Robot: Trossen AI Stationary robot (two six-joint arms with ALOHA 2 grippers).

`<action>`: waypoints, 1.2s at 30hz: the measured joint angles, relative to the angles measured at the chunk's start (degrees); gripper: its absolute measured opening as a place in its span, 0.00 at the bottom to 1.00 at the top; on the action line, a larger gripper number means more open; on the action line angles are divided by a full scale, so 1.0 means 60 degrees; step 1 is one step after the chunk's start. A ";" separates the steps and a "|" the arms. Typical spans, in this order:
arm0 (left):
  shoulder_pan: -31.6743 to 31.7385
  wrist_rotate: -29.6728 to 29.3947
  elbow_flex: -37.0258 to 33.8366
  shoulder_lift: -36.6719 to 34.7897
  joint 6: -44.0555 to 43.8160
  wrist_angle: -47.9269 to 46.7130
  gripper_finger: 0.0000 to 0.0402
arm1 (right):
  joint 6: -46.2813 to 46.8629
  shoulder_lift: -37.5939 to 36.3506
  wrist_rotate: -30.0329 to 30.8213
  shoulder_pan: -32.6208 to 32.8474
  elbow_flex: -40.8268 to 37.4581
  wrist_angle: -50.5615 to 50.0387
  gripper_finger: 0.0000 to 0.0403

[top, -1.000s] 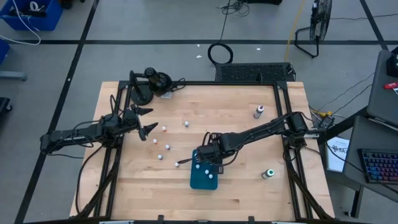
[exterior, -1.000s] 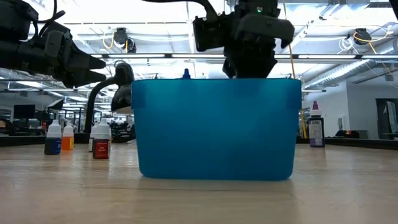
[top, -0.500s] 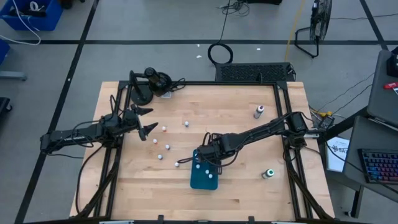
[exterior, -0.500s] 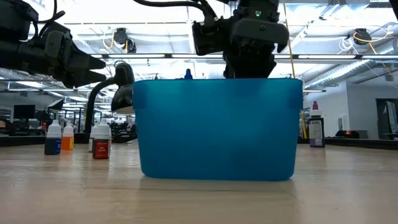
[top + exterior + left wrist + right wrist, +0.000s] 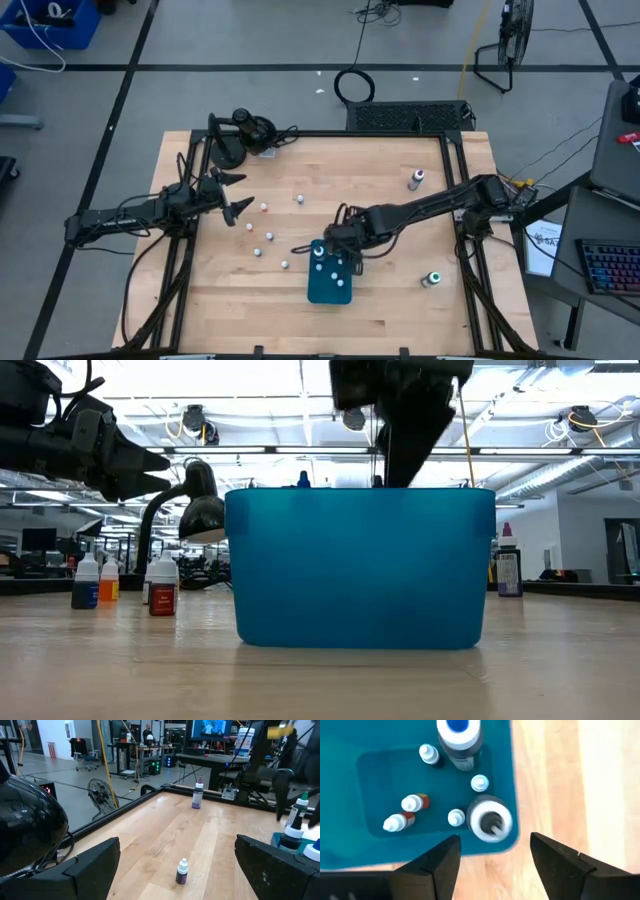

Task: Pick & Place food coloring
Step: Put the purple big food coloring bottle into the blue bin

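Several tiny white-capped food coloring bottles (image 5: 414, 802) lie or stand inside the teal bin (image 5: 380, 780), beside two larger white-capped bottles (image 5: 490, 822). More food coloring bottles (image 5: 257, 252) stand loose on the wooden table left of the bin (image 5: 330, 290). My right gripper (image 5: 492, 865) hangs open above the bin's edge, pointing steeply down, with nothing between its fingers; the low view shows it (image 5: 405, 420) above the bin's rim. At the table's left side my left gripper (image 5: 235, 195) waits open and level.
A purple-labelled bottle (image 5: 416, 180) stands far right and a green-capped one (image 5: 432, 279) near right. A black desk lamp (image 5: 240, 130) sits at the far left corner. Bare wood lies between the bin and the table's near edge.
My right gripper has risen out of the bin's mouth, ending clear above its rim, and has rolled a little. The bin has slid slightly toward the table's right.
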 joint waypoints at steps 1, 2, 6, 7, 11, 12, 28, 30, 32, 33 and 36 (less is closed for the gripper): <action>0.0000 0.0001 -0.0003 -0.0001 0.0000 -0.0002 0.97 | 0.0001 -0.0187 0.0095 -0.0042 0.0000 -0.0155 0.55; 0.0000 -0.0001 -0.0003 0.0001 0.0000 0.0002 0.97 | 0.0018 -0.0399 0.0301 -0.0081 0.0000 -0.0378 0.54; 0.0000 0.0002 -0.0002 -0.0002 0.0000 0.0001 0.97 | 0.0544 -0.1221 0.1714 -0.0423 0.0000 -0.1658 0.53; 0.0000 0.0002 -0.0003 -0.0002 0.0000 -0.0002 0.97 | 0.0807 -0.1389 0.1998 -0.0586 0.0003 -0.2050 0.53; 0.0000 0.0002 -0.0001 -0.0002 0.0000 0.0002 0.97 | 0.1991 -0.1999 0.2470 -0.1520 0.0004 -0.3823 0.53; 0.0000 0.0002 -0.0002 0.0002 0.0000 0.0000 0.97 | 0.2250 -0.2091 0.2529 -0.1816 0.0004 -0.4228 0.53; 0.0000 0.0001 -0.0003 0.0001 0.0000 -0.0001 0.97 | 0.1803 -0.2524 0.2044 -0.6311 -0.0311 -0.5170 0.54; 0.0000 0.0002 -0.0003 -0.0002 0.0000 0.0002 0.97 | 0.1612 -0.2582 0.1918 -0.6691 -0.0652 -0.5124 0.54; 0.0000 -0.0002 -0.0002 -0.0001 0.0000 0.0000 0.97 | 0.1502 -0.2668 0.1805 -0.6996 -0.1031 -0.5005 0.55; 0.0000 0.0002 -0.0003 -0.0002 0.0000 0.0002 0.97 | 0.1440 -0.2704 0.1665 -0.7151 -0.1241 -0.4925 0.55; 0.0000 0.0000 -0.0003 -0.0002 0.0000 0.0002 0.97 | 0.1233 -0.2832 0.1417 -0.7501 -0.1851 -0.4702 0.54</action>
